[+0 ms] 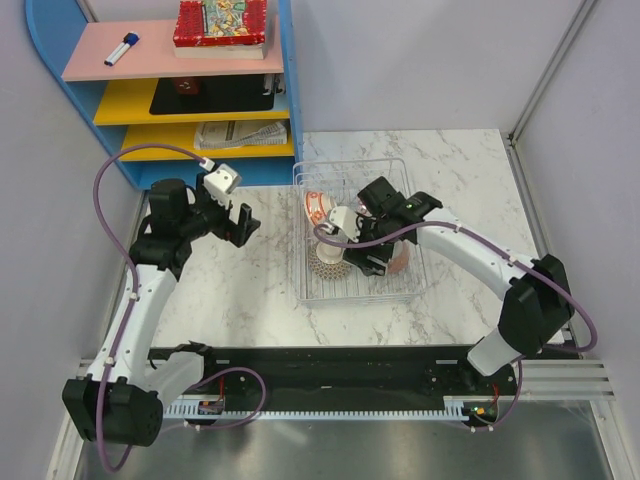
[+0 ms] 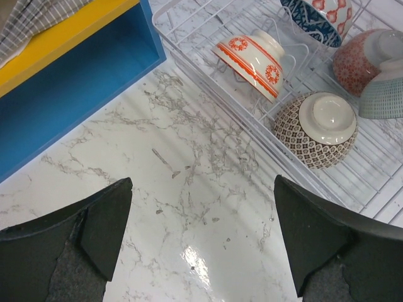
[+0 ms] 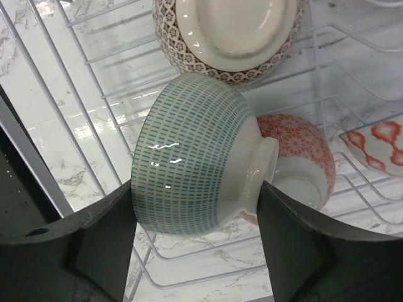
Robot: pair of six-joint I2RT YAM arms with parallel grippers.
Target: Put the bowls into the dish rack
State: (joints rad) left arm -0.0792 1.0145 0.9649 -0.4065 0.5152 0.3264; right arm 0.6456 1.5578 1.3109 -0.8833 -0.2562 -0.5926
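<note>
The clear dish rack (image 1: 357, 297) lies mid-table. My right gripper (image 1: 352, 232) is shut on the pale green bowl (image 3: 195, 170), held on its side just above the rack wires, fingers on its rim and foot. In the rack lie a brown lattice bowl (image 2: 315, 129), an orange-red floral bowl (image 2: 359, 60), a white bowl with orange bands (image 2: 252, 60) and a blue and red patterned bowl (image 2: 318, 16). No grey speckled bowl shows. My left gripper (image 1: 238, 222) is open and empty over bare marble left of the rack.
A blue shelf unit (image 1: 160, 90) with yellow and pink shelves stands at the back left, close to my left gripper. It holds a marker (image 1: 122, 49), a red box (image 1: 220, 22) and papers. White walls bound the table.
</note>
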